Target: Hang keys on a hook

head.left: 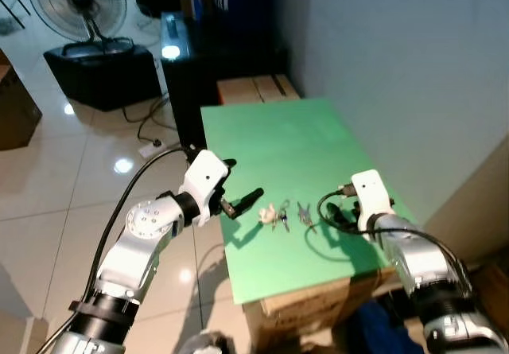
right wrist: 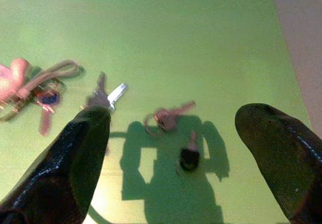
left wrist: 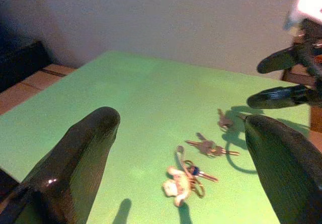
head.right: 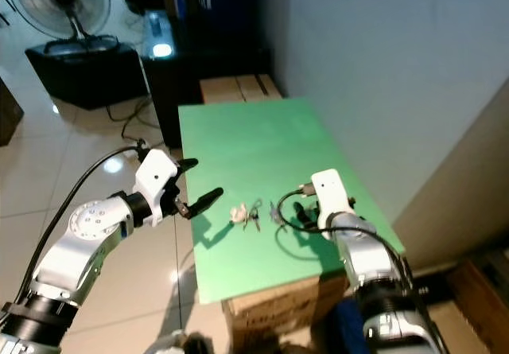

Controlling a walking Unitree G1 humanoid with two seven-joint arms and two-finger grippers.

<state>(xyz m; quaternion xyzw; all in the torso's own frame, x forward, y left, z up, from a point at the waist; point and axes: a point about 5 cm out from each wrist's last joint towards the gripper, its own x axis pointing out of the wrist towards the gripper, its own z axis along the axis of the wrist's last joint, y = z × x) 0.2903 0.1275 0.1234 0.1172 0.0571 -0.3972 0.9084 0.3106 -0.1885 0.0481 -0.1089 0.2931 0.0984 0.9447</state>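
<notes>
- Left gripper [head.left: 241, 200] hovers at the table's left edge, its two black fingers spread wide and holding nothing; they point across the green table [head.left: 278, 139] toward the keys
- Just beyond its fingertips lies the key bunch [head.left: 276, 215], with a pale charm, a loop and a blue-headed key among others I cannot count; it rests flat near the front of the table
- Next, close beside it, lies a set of at least three keys [left wrist: 211, 147] fanned on a ring; further right a single key [right wrist: 168, 117] on a small ring; nearest the right arm a small dark piece [right wrist: 189, 156], too small to name
- Right gripper [right wrist: 173, 148] hangs over that single key, fingers wide apart and empty
- My count: three lots of keys, one dark bit, two grippers; no hook that I can make out
- To do this step well, I would judge it best to choose one lot, lower the fingers astride the ring or loop rather than the flat blades, then close gently; flat keys may slide on the smooth top
</notes>
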